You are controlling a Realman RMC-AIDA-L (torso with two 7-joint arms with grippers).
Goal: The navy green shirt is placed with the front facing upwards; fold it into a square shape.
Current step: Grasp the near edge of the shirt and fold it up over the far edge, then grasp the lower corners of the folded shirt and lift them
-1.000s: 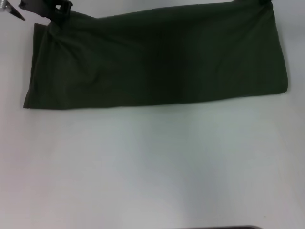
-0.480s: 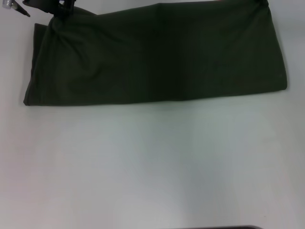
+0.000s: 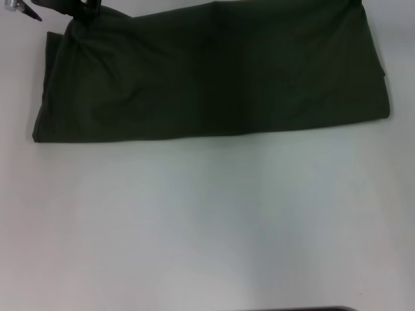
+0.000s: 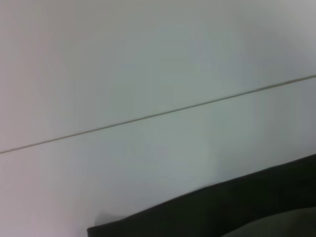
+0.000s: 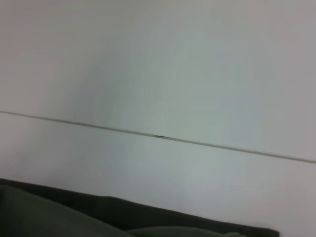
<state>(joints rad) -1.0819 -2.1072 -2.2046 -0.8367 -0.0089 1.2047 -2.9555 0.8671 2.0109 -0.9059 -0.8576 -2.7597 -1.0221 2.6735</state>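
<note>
- navy green shirt [image 3: 214,74], head view: you've got it lying as a wide dark band across the far part of the white table [image 3: 207,227]; plain green side up, no lettering showing; near edge runs roughly straight from left to right, left end bunched with a few creases, right end squared off.
- head view, left gripper [image 3: 83,8]: at the shirt's far left corner, right at the frame edge; dark fingers sit on the cloth there; can't tell if they're pinching it or spread; a silver part with a dark tip [image 3: 19,8] shows just beside it, over bare table.
- head view, right gripper: out of frame; far right corner of the shirt runs off the top edge.
- left wrist view: mostly white table with a thin seam line [image 4: 158,114] crossing it; dark shirt edge fills one corner; own fingers don't show.
- right wrist view: same story; table, seam line, shirt hem and a fold along one edge; no fingers in view, so you can't judge that hand's state.
</note>
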